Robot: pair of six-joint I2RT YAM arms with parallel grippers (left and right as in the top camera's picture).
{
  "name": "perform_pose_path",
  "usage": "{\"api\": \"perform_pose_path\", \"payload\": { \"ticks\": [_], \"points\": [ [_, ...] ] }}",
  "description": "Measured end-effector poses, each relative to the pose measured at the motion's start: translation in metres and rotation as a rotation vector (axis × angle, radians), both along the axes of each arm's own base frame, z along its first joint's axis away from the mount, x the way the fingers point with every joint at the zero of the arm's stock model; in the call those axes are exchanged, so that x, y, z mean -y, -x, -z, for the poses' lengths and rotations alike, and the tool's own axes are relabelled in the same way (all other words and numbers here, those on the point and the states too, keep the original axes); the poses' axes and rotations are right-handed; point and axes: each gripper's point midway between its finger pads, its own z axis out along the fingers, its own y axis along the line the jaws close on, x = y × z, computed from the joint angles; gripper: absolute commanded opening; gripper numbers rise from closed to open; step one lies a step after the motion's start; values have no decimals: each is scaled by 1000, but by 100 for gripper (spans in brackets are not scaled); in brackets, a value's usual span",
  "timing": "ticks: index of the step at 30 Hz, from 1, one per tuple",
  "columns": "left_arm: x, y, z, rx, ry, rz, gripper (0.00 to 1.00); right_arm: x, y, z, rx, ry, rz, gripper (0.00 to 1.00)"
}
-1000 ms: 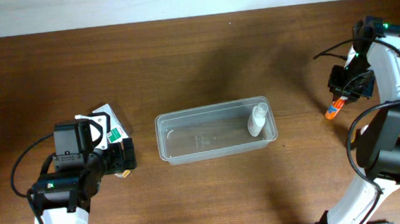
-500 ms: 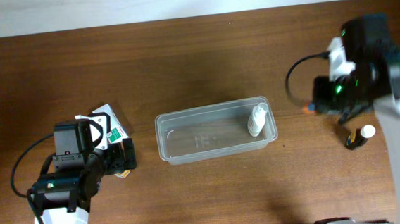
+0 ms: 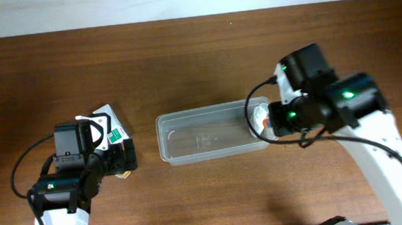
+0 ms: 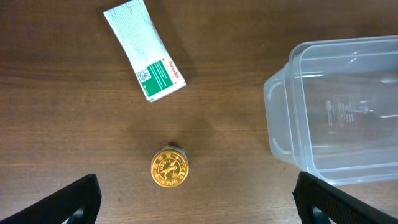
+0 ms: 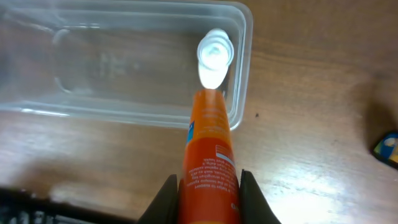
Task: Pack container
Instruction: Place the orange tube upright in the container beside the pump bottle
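Observation:
The clear plastic container (image 3: 187, 118) lies at the table's middle. It also shows in the left wrist view (image 4: 278, 93) and the right wrist view (image 5: 244, 43). My right gripper (image 3: 270, 120) is shut on an orange tube (image 5: 208, 155) and holds it over the container's right end. A white bottle (image 3: 259, 112) inside that end is mostly in view. My left gripper (image 4: 199, 202) is open and empty, just behind a small gold-capped jar (image 4: 170, 168) standing on the table.
A white and green packet (image 4: 144, 51) lies flat left of the container, and also shows in the overhead view (image 3: 110, 130). A small blue and yellow object (image 5: 387, 148) sits at the right edge of the right wrist view.
My right arm has swung from the table's far right to the container's right end, carrying the orange tube. The left arm has not moved.

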Motion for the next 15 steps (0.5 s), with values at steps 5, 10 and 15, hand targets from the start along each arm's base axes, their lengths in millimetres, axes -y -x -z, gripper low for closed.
{"api": "perform_pose_path", "payload": {
  "ticks": [5,10,15],
  "points": [
    [0,0,0,0,0,0,99,-1,-5,46,-70,26,3,12],
    [0,0,0,0,0,0,100,-1,-8,78,-126,52,8,12],
    [0,0,0,0,0,0,99,0,-12,100,-178,82,14,14]
  ]
}}
